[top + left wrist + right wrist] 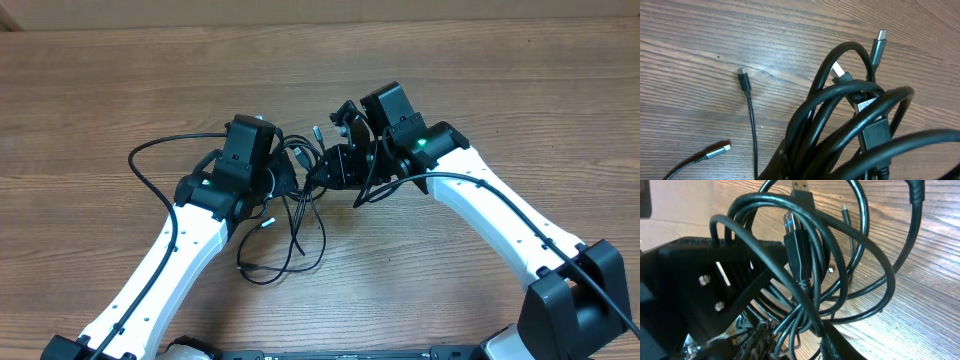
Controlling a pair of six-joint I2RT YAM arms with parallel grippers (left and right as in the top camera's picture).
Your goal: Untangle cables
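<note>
1. Thin black cables [810,150] sit mid-table in a knot between my two grippers, with slack loops trailing back on the wood toward the arm bases.
2. The left gripper [290,172] is clenched. The bundle gathers right at it and rises off the surface, so I read it as grasping the cords.
3. The right gripper [330,168] is at the edge of the loops, which are draped around the left gripper's black finger. I cannot tell whether it is released or gripping.
4. Loose ends lie apart from the knot: a silver-tipped plug [717,151], a small dark plug [742,75], and a grey plug [880,42] pointing up.
5. A blue-tongued USB plug [790,220] hangs inside the coils.
6. A small white label [867,103] carries print too tiny to read.
7. The brown wood-grain tabletop [480,80] is bare beyond the knot up to its far edge.
8. A thicker black arm cable [150,160] arcs out on the left side.
</note>
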